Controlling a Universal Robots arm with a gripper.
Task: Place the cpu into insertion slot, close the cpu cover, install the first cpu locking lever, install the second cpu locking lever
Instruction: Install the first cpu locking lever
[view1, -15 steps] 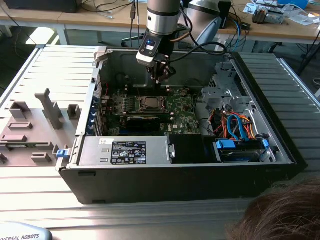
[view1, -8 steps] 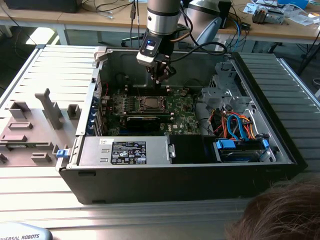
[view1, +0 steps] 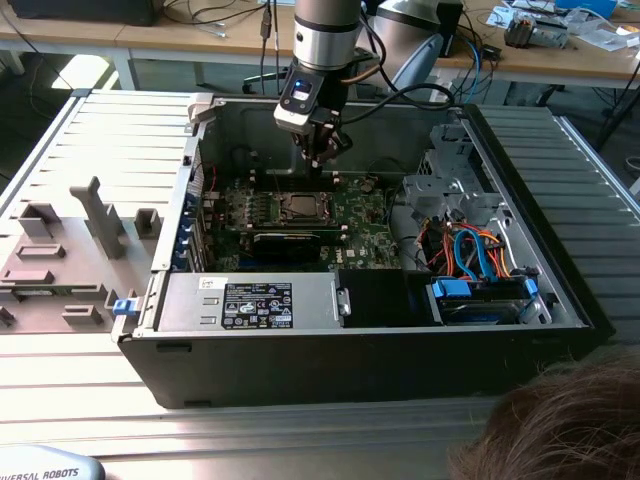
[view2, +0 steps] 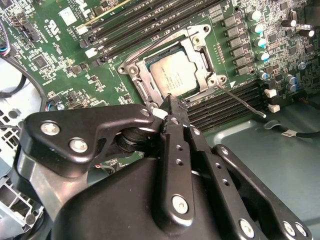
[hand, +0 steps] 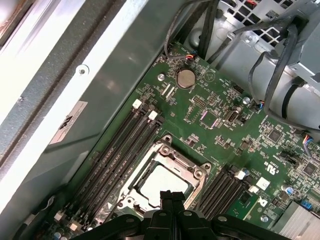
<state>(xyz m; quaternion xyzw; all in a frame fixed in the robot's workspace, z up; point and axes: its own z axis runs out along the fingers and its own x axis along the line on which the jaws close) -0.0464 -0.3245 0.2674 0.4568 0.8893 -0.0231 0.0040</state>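
- In the open computer case (view1: 300, 375): one green motherboard (view1: 365, 215) flat on its floor, one silver power-supply box (view1: 250, 300) along the near wall, one bundle of orange and blue cables (view1: 470, 250) at the exterior view's right.
- In the insertion slot (view1: 283, 208) on the motherboard: one cpu (view2: 172, 75), silver top up, framed by the cpu cover (view2: 200, 50) lying flat around it.
- Two thin lever rods by the slot: splayed rod (view2: 243, 101) angled out from a slot corner, other rod (view2: 155, 44) along another side.
- One arm (view1: 325, 30) upright over the case's far side; one gripper (view2: 172, 102) pointing down over the slot's edge, fingers pressed together, gripping nothing.
- At the near right corner: a person's hair (view1: 560, 430).
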